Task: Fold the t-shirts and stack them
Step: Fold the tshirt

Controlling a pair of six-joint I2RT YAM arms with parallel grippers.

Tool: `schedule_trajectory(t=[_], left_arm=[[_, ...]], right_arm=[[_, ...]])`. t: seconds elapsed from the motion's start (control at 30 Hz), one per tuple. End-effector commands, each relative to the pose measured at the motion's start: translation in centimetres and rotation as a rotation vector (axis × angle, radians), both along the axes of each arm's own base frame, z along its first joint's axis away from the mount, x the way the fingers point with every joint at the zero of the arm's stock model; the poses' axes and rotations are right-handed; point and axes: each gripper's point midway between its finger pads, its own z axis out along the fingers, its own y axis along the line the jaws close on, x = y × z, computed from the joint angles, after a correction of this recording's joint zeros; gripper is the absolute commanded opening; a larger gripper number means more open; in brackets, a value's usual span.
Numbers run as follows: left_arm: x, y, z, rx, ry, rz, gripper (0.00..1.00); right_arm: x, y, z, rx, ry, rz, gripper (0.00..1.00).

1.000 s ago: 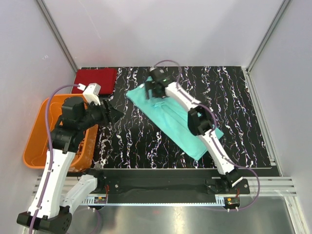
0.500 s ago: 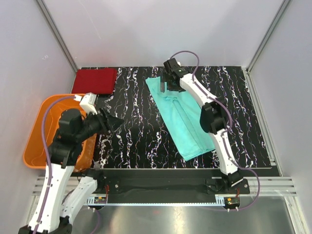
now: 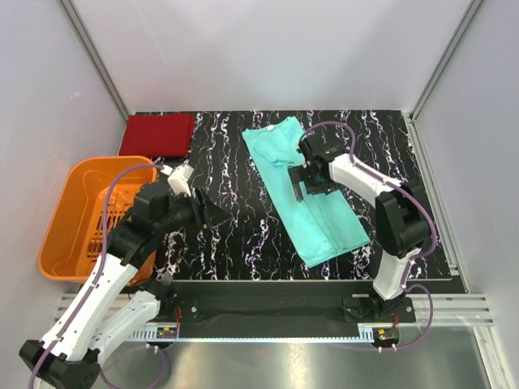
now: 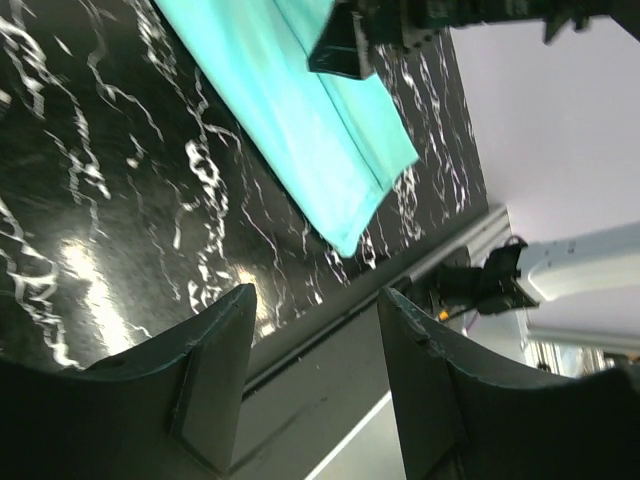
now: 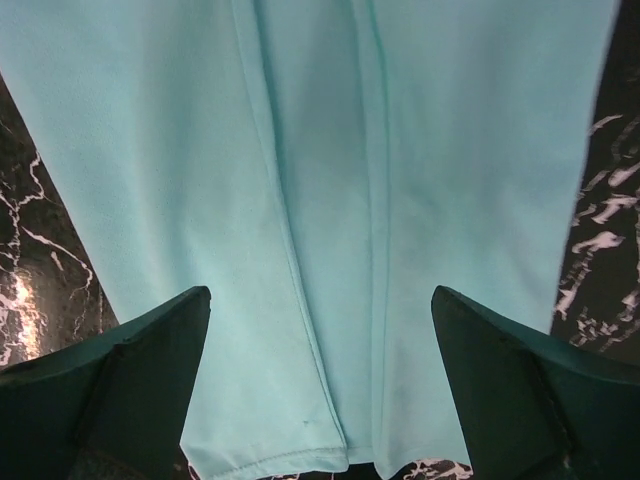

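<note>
The light teal-green t-shirt [image 3: 318, 212] lies folded into a long strip, running diagonally across the right half of the black marbled table. My right gripper [image 3: 308, 185] hovers open over its middle. In the right wrist view the teal cloth [image 5: 330, 180] with its seams fills the picture, and the gripper [image 5: 320, 292] has nothing in it. The dark red t-shirt [image 3: 158, 134] lies folded at the back left corner. My left gripper [image 3: 219, 216] stands open and empty over bare table left of the teal shirt. The left wrist view shows the gripper [image 4: 315, 293], the shirt [image 4: 290, 110] and its near end.
An orange slatted basket [image 3: 61, 235] sits off the table's left edge, beside the left arm. The table's front edge and a metal rail [image 3: 268, 288] run along the near side. White walls close in the back and both sides.
My right gripper came back from the teal shirt's far end to over its middle, and the shirt now lies straighter. The left gripper swung right, away from the basket and out over the table.
</note>
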Motion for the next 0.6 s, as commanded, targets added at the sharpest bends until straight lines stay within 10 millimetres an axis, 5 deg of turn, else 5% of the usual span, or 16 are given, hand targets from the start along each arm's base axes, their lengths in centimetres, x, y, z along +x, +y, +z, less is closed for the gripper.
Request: schedule_trajectory(t=[0.0, 0.2, 0.4, 0.5, 0.57], left_arm=[[0.8, -1.4, 0.9, -0.061, -0.04, 0.006, 0.56], [0.3, -2.8, 0.5, -0.061, -0.033, -0.032, 0.56], [0.3, -2.3, 0.0, -0.028, -0.034, -0.015, 0.56], [0.5, -2.3, -0.2, -0.022, -0.029, -0.009, 0.56], [0.5, -2.3, -0.2, -0.021, -0.031, -0.012, 0.56]], right_arm=[[0.9, 2.0, -1.0, 0.067, -0.02, 0.099, 1.0], [0.9, 1.5, -5.1, 0.021, 0.025, 0.053, 1.0], [-1.1, 0.8, -9.2, -0.054, 0.121, -0.221, 1.0], [-2.1, 2.9, -10.5, 0.007, 0.165, -0.377, 1.0], [-2.8, 6.5, -10.9, 0.121, 0.208, -0.435, 1.0]])
